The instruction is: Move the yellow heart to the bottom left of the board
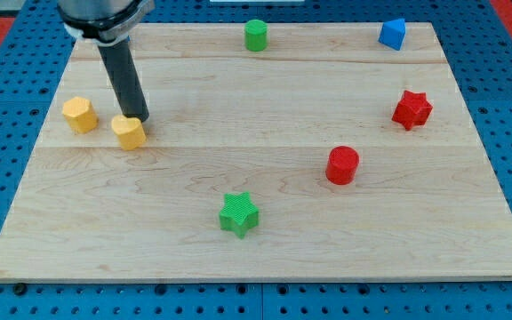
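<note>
The yellow heart (129, 132) lies on the wooden board (256, 240) at the view's left, about mid-height. My tip (140, 118) stands right behind it, at its upper right edge, touching or nearly touching it. The dark rod rises from there toward the view's top left. A second yellow block, a hexagon (79, 115), sits just to the left of the heart, apart from it.
A green cylinder (255, 35) stands at the top centre and a blue block (393, 34) at the top right. A red star (412, 109) and a red cylinder (342, 165) are on the right. A green star (238, 214) lies at the bottom centre.
</note>
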Controlling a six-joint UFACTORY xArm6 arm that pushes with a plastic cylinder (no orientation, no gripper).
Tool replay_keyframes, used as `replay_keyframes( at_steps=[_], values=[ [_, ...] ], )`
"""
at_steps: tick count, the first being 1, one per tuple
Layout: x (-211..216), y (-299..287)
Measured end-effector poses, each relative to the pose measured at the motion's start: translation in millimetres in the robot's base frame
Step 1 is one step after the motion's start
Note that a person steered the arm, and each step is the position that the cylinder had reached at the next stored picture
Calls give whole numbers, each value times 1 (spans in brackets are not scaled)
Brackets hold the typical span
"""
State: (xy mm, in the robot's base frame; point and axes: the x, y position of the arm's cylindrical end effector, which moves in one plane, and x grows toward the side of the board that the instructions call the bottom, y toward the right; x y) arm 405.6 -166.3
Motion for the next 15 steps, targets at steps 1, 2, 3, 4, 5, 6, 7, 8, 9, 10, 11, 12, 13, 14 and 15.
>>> replay_keyframes(
  at_steps=[1,2,3,4,5,6,7,8,9,10,11,12,13,14,15],
  values=[
    [24,-6],
    [47,-11],
    [68,-11],
    [89,-11],
    [102,-11],
    [118,-11],
    [137,-11],
    [151,-12],
    [145,-20],
    [130,-20],
    [118,-20],
    [117,-29],
    [123,-36],
    [125,-45],
    [127,-52]
  ],
)
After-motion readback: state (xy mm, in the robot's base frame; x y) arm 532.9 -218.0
